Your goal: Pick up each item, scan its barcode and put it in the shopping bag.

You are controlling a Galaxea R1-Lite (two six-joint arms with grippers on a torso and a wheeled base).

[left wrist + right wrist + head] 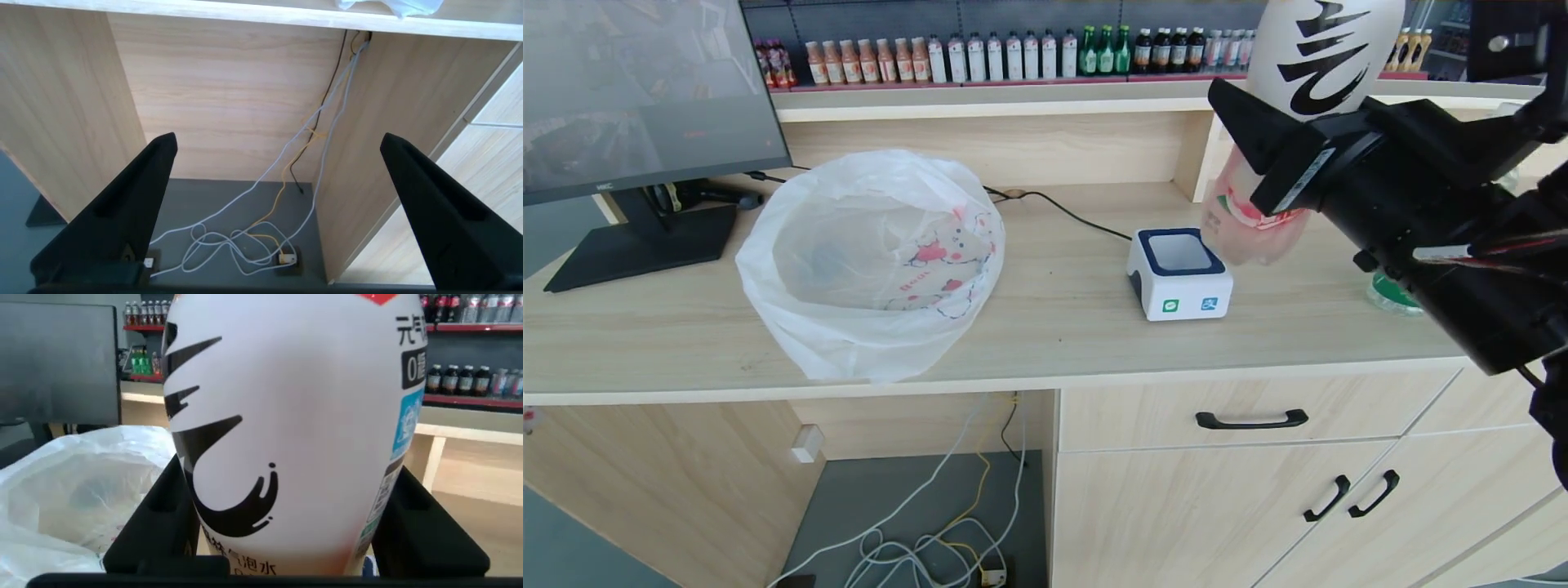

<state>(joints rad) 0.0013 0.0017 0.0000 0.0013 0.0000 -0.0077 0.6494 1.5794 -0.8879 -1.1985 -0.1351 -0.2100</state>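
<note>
So, on the big wooden counter [1054, 335] there's a monitor [645, 90] over at 10 o'clock and the shopping bag [792, 327] sitting with its mouth wide open, at about 9 o'clock from the scanner [1178, 273].

The right gripper [1286, 155] is pinching the bottle [1319, 65] around its middle. The bottle is tilted, base down, and hangs just beside the scanner's window at roughly 2 o'clock from it, not touching. I'd call this the scan step.

My two cents on doing it well: I can't spot the barcode from here. The wrist view shows the bottle [302, 433] with the black brushstroke side facing the camera and some print around the edge. I'd roll the wrist slowly until the code faces the glass, and slide the base toward 8 o'clock so it sits squarely over the window (right now it looks off to the side). Keep the pinch firm, since a smooth label on a tilted bottle could slip.

After that it's a straight carry toward 9 o'clock. Lower it into the middle of the bag, because that thin rim would snag easily.

The left gripper [278, 147] hangs in front of the counter with fingers spread wide, above some cables [245, 245]. Something green [1388, 296] peeks out behind the right arm, and I can't tell what it is.
</note>
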